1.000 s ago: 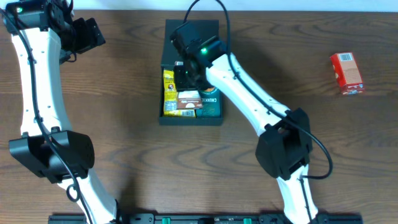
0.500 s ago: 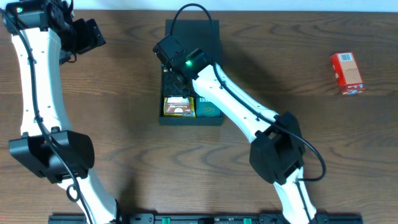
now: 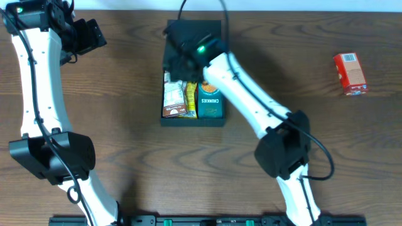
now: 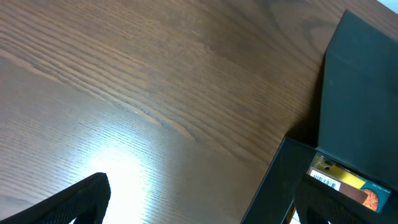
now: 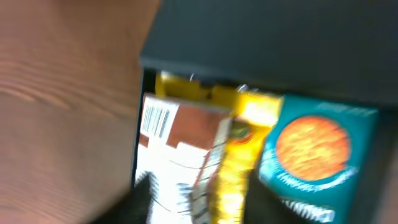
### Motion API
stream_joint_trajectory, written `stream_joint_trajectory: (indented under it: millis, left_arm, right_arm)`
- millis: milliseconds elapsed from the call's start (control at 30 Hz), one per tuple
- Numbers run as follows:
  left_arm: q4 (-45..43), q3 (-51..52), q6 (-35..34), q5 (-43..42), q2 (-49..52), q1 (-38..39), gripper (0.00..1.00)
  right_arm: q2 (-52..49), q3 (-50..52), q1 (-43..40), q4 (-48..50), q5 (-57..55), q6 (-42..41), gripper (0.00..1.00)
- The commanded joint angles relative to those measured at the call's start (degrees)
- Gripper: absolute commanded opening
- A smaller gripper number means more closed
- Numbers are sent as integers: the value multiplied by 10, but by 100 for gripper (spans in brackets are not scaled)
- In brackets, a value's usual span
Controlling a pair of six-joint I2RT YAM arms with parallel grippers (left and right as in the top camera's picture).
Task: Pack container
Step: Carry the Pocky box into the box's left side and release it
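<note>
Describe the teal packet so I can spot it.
On the table, find the black container near the far edge. Inside, along its right wall, lies the teal packet; beside it lie a yellow packet and a brown-and-white packet.

table (image 4: pixel 155 81): wood, glare lower left | box (image 4: pixel 268 190): right, lid raised | packet (image 4: pixel 341 178): yellow, inside | left gripper (image 4: pixel 199 213): fingers wide apart

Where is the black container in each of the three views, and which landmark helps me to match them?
Overhead: the container sits top centre.
Left wrist: the container fills the right edge.
Right wrist: the container spans the top and right.
Shared landmark: the yellow packet inside it.
</note>
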State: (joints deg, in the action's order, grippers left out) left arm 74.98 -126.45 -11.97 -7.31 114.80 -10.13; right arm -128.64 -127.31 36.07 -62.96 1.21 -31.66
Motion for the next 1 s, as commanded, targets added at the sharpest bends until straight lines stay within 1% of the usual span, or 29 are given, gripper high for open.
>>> stream_joint_trajectory:
  millis: [0, 100, 133, 200, 267, 333, 500, 700, 967]
  left_arm:
    - [2, 1, 9, 2, 3, -3, 95]
    - [0, 1, 9, 2, 3, -3, 95]
    - [-2, 1, 9, 2, 3, -3, 95]
    - [-4, 1, 9, 2, 3, -3, 95]
    - [-4, 1, 9, 2, 3, -3, 96]
    - [-4, 1, 9, 2, 3, -3, 95]
    - [-3, 1, 9, 2, 3, -3, 95]
    - [-4, 1, 9, 2, 3, -3, 95]
    - [0, 1, 9, 2, 3, -3, 96]
  right_arm:
    - [46, -30, -45, 2, 113, 78, 1]
    - [38, -17, -75, 15, 312, 159, 1]
    - [33, -3, -79, 23, 346, 170, 1]
    - [18, 40, -83, 56, 407, 171, 1]
    - [11, 90, -84, 111, 506, 172, 2]
    - [4, 132, -79, 165, 565, 171, 1]
    - [0, 196, -73, 176, 564, 165, 1]
    - [-2, 261, -72, 176, 507, 165, 1]
    - [-3, 285, -72, 180, 439, 165, 1]
